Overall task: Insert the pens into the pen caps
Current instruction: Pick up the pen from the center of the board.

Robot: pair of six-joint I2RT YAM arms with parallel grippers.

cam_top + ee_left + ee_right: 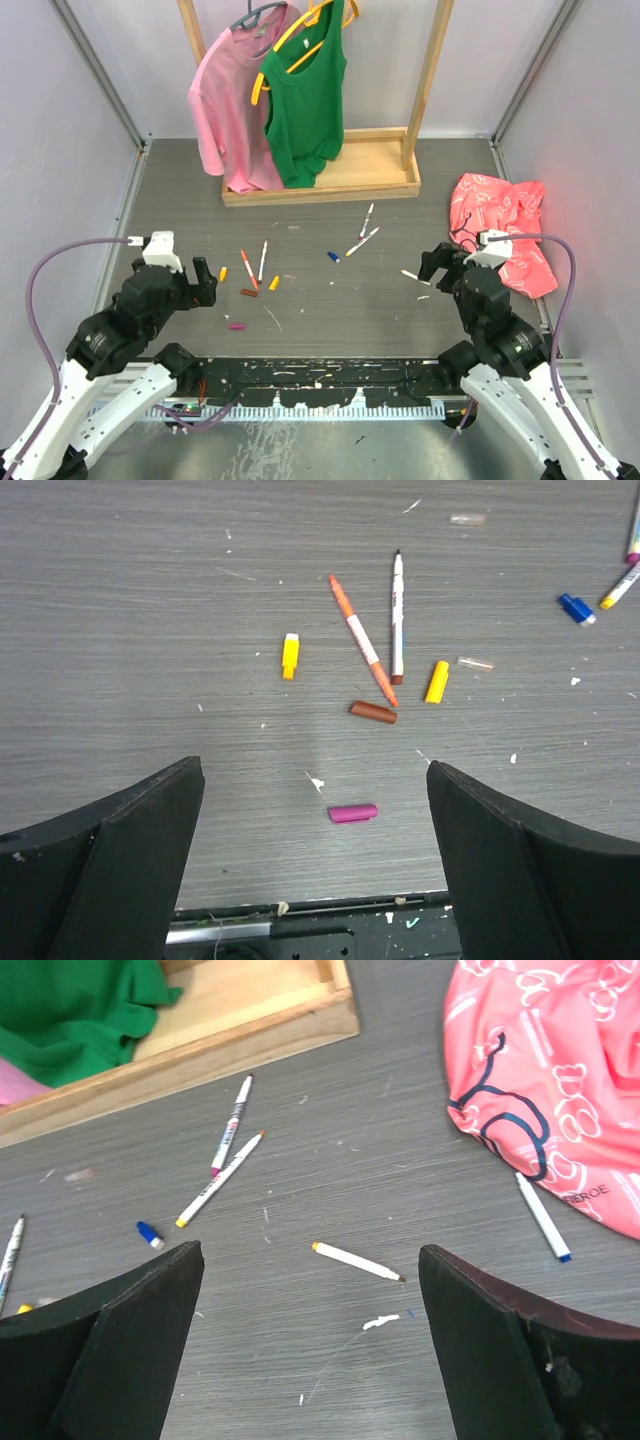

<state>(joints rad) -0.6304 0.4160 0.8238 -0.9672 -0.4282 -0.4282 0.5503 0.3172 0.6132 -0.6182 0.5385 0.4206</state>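
Several pens lie scattered on the grey table. An orange pen (362,640) and a white pen (397,615) lie side by side, with two yellow caps (290,655) (436,681), a brown cap (373,712) and a magenta cap (352,813) around them. A blue cap (333,256) sits mid-table near a crossed pair of pens (220,1178). My left gripper (315,860) hangs open above the left side of the table, nothing in it. My right gripper (310,1340) is open over a yellow-ended pen (357,1261). Another pen (543,1216) lies by the pink cloth.
A wooden clothes rack base (320,175) stands at the back with a pink shirt (232,110) and a green top (305,95) hanging from it. A crumpled pink cloth (500,230) lies at the right. Grey walls close in both sides.
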